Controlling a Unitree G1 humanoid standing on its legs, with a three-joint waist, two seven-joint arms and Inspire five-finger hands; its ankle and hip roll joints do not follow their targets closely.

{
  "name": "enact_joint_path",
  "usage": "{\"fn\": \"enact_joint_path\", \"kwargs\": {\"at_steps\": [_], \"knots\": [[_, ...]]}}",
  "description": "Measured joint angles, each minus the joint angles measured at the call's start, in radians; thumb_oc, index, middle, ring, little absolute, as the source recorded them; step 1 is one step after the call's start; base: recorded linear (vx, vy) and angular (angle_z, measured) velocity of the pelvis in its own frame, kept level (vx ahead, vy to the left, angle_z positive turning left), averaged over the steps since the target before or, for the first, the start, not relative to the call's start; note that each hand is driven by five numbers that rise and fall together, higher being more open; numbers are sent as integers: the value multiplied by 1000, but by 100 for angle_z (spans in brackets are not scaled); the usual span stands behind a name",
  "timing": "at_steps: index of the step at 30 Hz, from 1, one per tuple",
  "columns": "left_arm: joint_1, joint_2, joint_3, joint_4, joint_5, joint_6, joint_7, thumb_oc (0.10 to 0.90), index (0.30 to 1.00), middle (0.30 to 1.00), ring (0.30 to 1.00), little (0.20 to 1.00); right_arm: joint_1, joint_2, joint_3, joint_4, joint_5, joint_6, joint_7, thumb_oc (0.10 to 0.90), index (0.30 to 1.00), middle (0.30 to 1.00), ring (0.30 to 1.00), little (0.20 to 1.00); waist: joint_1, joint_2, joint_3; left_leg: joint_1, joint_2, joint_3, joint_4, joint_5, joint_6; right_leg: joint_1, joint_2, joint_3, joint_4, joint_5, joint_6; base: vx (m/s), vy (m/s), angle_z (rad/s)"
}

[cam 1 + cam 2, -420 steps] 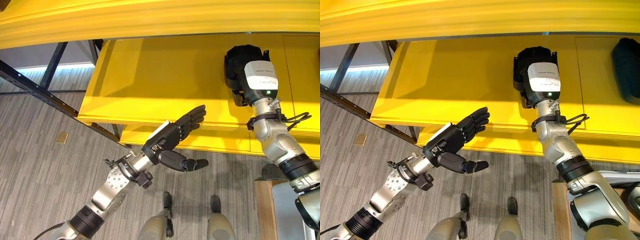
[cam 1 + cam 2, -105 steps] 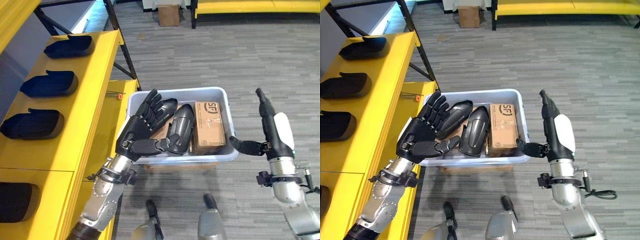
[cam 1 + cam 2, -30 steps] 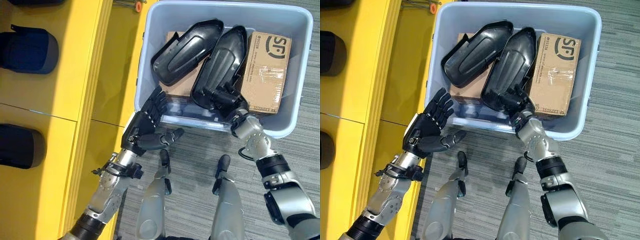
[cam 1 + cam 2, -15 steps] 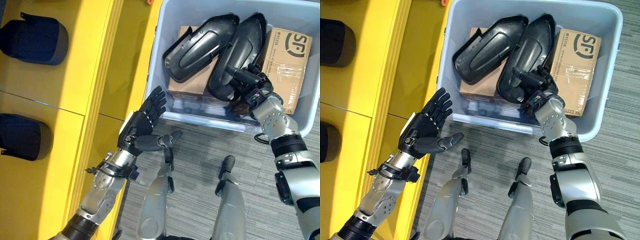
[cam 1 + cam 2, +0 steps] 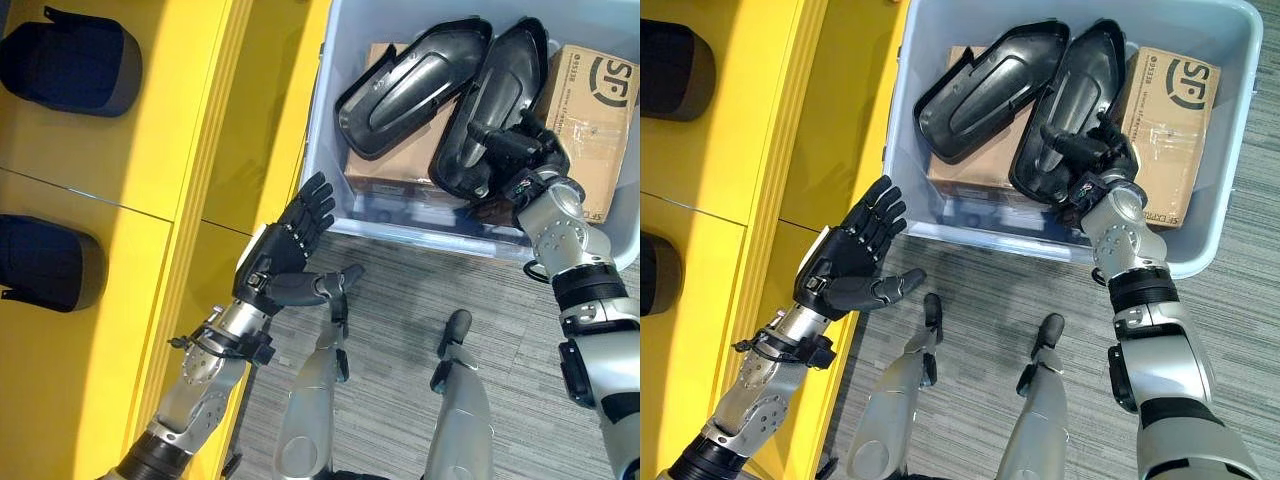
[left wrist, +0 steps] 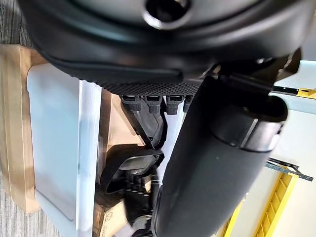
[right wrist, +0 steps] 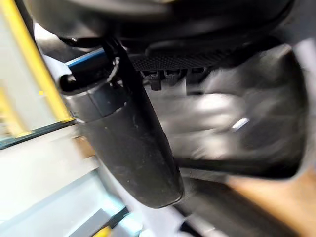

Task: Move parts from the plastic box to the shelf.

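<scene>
step: right hand [image 5: 1092, 160] fingers curl onto black shell part [image 5: 1068, 110] in plastic box [image 5: 902, 120]
left hand [image 5: 845, 262]: fingers spread, idle at 8 o'clock
next: likely firm grip, lift clear

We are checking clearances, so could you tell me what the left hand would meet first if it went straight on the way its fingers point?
Probably the near wall of the plastic box: the open left hand points toward it, though depth is unclear.

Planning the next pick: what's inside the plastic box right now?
The plastic box holds two black parts lying on cardboard boxes; the right hand is on one. The bottom is mostly covered.
</scene>
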Motion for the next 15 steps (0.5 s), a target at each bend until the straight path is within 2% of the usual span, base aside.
{"fn": "enact_joint_path", "kwargs": {"at_steps": [4,15], "knots": [[-1,0,0,-2,1,0,-17,900,1000,1000,1000,1000,10,7,-37,-163,3,-104,0,900,1000,1000,1000,1000,-5,0,0,9,0,4,2,-3,1,10,3,6,-7,6,1,-14,3,-3],[10,0,2,-4,-25,-3,-68,900,1000,1000,1000,1000,28,54,-13,-270,33,-163,8,900,1000,1000,1000,1000,-3,2,-1,52,-7,19,-3,-12,3,45,-2,22,-20,11,-4,4,-4,-2]]}}
